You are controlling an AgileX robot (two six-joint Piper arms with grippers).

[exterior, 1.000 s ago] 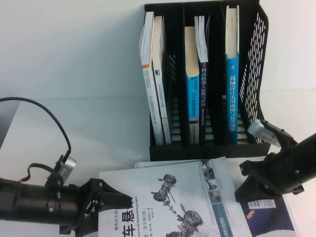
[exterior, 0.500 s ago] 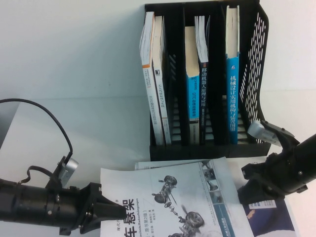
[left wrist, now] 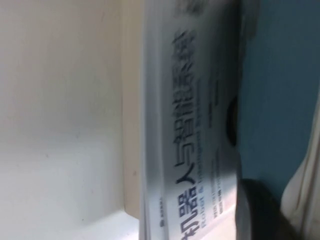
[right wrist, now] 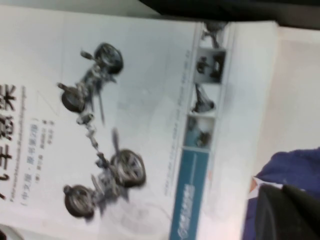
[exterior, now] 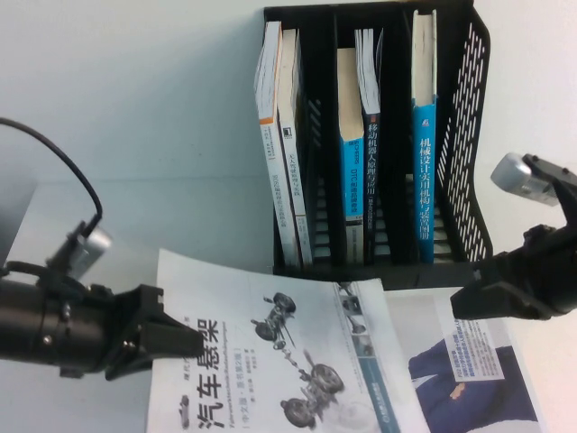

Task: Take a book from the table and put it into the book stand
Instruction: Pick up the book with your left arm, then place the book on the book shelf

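Book point(exterior: 270, 361) pinched at its left edge by left gripper point(exterior: 185, 341) fingers, near tabletop point(exterior: 135, 135) front edge, right gripper point(exterior: 469, 302) fingers pressed together, held apart from it above the suited-man book point(exterior: 469, 379).

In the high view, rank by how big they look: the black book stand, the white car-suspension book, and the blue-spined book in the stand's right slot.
1. Black mesh book stand
2. White car-suspension book, gripped by the left gripper; nearer the camera and cut off, so first place is unsure
3. Blue-spined book

Right gripper hovers shut.

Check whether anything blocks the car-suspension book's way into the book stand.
Nothing lies between the book, gripped at its edge by the left gripper, and the book stand. All three slots hold books already; the right gripper hovers alongside.
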